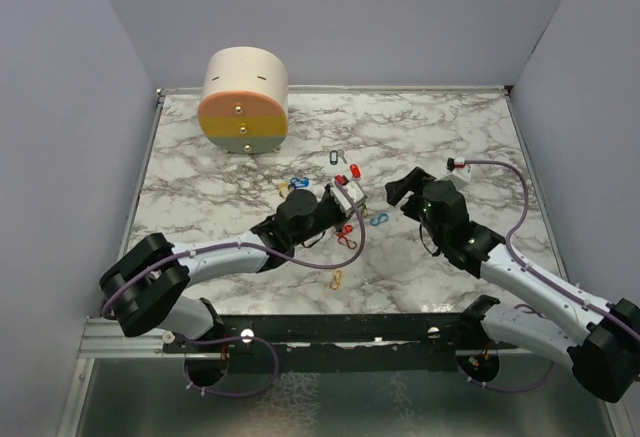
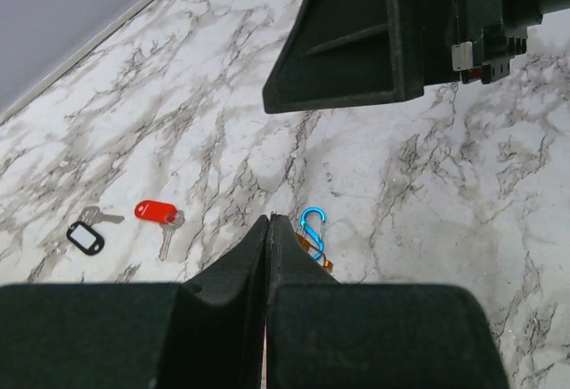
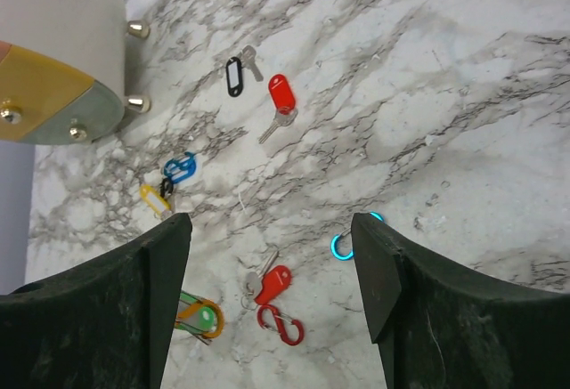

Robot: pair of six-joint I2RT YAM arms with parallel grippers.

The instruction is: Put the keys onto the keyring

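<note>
From above, a white marble counter (image 1: 450,137) veined in grey carries the keys (image 1: 347,240), tiny bright plastic tags and wire clips scattered mid-counter between the two arms. A squat drum (image 1: 243,102), cream with an orange face and brass studs, stands at the far left. The left hand (image 1: 345,200) reaches in over the keys, and the right hand (image 1: 400,195) faces it, close but apart.

From the left wrist, that hand's matte black fingers (image 2: 240,264) are clenched flat together, and nothing shows between them. Just past their tips lies a blue clip (image 2: 312,227), a glossy pear-shaped loop partly behind an orange piece (image 2: 318,254). Off to the left lie a red tag (image 2: 156,211), oblong and fixed to a metal key, and a black tag (image 2: 85,237) with a white window. The right hand's wedge-shaped finger hangs overhead.

From the right wrist, the right hand's fingers (image 3: 134,300) stand wide apart, released, with bare marble between them. The blue clip peeks out beside the right finger. Between the fingers and lower in the view lie a second red tag (image 3: 272,280) and a red S-clip (image 3: 281,325). A green-and-orange piece (image 3: 200,313) lies at the left finger. Farther off sit a yellow tag (image 3: 153,198) and another blue clip (image 3: 180,167).
</note>
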